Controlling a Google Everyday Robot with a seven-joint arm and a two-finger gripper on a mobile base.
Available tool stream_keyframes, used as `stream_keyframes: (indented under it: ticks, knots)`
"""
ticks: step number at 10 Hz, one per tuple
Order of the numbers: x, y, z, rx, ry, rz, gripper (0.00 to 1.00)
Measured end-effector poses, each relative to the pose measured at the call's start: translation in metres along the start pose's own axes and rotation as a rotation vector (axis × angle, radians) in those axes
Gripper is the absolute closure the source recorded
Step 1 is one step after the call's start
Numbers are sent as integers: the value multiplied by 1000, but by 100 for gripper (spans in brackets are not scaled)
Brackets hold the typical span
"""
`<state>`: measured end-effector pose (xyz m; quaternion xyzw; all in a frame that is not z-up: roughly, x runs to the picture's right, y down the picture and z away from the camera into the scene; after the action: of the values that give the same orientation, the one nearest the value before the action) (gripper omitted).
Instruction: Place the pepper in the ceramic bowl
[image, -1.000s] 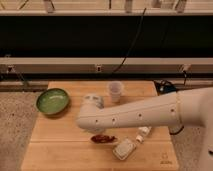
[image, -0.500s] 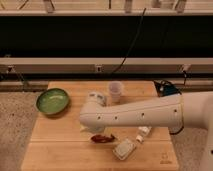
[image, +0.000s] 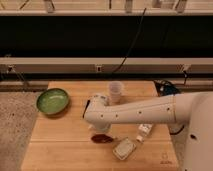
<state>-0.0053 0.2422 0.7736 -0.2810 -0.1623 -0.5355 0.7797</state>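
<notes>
Hanging just above pepper (image: 102, 138): gripper (image: 99, 129), grip unclear; ceramic bowl (image: 52, 101) well apart.

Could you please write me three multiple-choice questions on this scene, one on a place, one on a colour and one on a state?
1. Where does the pepper lie?
A. on the floor
B. on the wooden table, right by the gripper
C. on top of the arm

2. What colour is the ceramic bowl?
A. white
B. green
C. blue

3. What state is the ceramic bowl in?
A. upright and empty
B. upside down
C. holding the pepper

Answers:
1 B: the pepper rests on the boards at the table's near side, just below the gripper at the arm's end.
2 B: its inside shows glossy green.
3 A: its hollow faces up and nothing lies in it.
</notes>
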Motion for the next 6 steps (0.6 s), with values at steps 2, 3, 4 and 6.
stream_keyframes:
  ticks: [2,3,4,6]
  knots:
    - [-1,7,7,-19,-12,34,20]
    - [-3,9,10,-27,-18,41,20]
    - [-6,10,15,-35,-22,51,20]
    - [-9,13,28,-41,-14,68,20]
